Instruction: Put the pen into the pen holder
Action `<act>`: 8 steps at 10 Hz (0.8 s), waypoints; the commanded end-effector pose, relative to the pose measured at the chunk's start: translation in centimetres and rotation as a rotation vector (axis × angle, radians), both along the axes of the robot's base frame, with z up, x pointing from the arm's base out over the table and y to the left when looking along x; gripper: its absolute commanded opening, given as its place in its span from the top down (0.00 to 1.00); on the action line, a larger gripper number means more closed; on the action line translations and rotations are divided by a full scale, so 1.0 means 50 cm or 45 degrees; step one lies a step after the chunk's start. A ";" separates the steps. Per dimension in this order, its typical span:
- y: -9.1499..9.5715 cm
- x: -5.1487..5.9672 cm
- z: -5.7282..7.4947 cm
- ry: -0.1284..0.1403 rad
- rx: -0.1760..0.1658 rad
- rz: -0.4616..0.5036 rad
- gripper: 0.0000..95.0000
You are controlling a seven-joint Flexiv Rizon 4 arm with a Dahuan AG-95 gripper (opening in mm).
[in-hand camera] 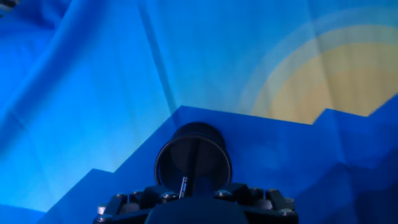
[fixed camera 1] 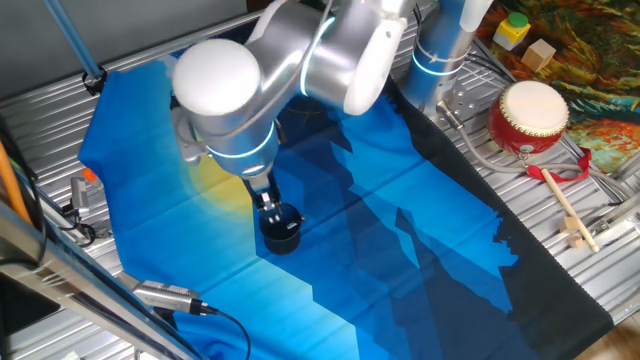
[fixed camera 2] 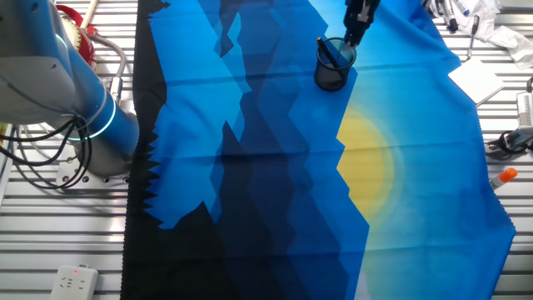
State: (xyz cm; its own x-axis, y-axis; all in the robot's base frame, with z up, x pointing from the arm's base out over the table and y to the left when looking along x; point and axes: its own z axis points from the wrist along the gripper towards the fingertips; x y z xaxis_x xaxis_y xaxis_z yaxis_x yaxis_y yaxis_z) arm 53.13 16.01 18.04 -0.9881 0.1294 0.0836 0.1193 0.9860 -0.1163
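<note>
The pen holder (fixed camera 1: 281,230) is a small dark round cup on the blue cloth; it also shows in the other fixed view (fixed camera 2: 334,65) and in the hand view (in-hand camera: 193,160). The thin black pen (in-hand camera: 191,167) stands slanted inside the cup, its upper end with white print over the near rim, close to my gripper's body. In the other fixed view the pen (fixed camera 2: 330,52) leans towards the cup's left rim. My gripper (fixed camera 1: 268,206) hangs just above the cup's rim, at its right rim in the other fixed view (fixed camera 2: 353,35). The fingertips are open and clear of the pen.
A red drum with a white top (fixed camera 1: 528,118) and a wooden drumstick with a red ribbon (fixed camera 1: 563,205) lie at the right on the metal table. The arm's base (fixed camera 2: 92,125) stands beside the cloth. Cables and small tools lie along the table edges.
</note>
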 end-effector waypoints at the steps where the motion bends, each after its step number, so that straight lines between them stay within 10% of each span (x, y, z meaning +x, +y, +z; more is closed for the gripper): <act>1: -0.050 0.006 0.037 0.010 -0.003 0.087 1.00; 8: -0.105 0.012 0.062 0.011 -0.028 0.019 1.00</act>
State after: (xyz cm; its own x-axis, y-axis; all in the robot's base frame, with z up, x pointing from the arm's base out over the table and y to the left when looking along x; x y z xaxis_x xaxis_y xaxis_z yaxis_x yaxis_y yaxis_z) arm 53.81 10.83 21.13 -0.9886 0.1147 0.0975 0.1006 0.9852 -0.1385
